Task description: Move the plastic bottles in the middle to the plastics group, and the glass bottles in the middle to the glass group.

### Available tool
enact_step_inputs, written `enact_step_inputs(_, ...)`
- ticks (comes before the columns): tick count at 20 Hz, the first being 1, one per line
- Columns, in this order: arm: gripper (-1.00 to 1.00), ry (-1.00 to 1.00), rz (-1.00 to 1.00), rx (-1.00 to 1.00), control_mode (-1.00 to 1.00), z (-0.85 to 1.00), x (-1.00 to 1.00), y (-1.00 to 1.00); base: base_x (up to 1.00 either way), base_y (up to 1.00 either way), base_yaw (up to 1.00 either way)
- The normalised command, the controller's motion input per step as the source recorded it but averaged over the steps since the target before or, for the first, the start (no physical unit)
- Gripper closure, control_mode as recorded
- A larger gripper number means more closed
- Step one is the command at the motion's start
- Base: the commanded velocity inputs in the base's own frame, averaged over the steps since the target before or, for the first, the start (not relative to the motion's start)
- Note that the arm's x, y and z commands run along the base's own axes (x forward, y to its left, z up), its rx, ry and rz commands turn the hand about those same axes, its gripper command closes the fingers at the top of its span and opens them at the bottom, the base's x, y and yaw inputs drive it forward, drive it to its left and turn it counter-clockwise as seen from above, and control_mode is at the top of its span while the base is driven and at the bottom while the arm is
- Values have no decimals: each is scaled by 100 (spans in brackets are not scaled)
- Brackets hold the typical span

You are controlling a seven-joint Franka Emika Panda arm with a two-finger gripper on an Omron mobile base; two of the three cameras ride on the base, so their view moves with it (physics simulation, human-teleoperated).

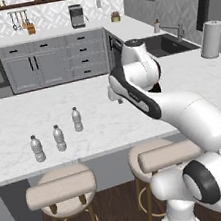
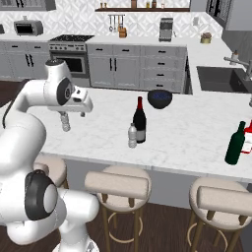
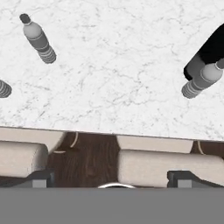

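Currently I'm seeing the fingers (image 2: 65, 127) hanging wide and empty above the bench (image 2: 192, 133); beside them a clear bottle (image 2: 132, 136) is touching the red bottle (image 2: 140, 120), blue bowl (image 2: 159, 98) behind.

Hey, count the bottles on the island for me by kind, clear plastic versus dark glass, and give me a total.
Clear plastic bottles: 4, three at the left and one in the middle.
Dark glass bottles: 3, middle dark red, green, and a partly cut-off red.
Total: 7
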Motion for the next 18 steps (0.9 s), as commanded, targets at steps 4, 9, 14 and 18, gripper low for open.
enact_step_inputs(4,-100,1,-4,-1,-100,-4,-9,-77,0,0,0)
enact_step_inputs(9,-100,-12,-13,0,-100,-46,-2,-73,0,0,0)
enact_step_inputs(14,-100,-5,-5,0,-100,-40,2,-74,0,0,0)
enact_step_inputs(18,-100,0,-6,0,-100,-21,5,-66,0,0,0)
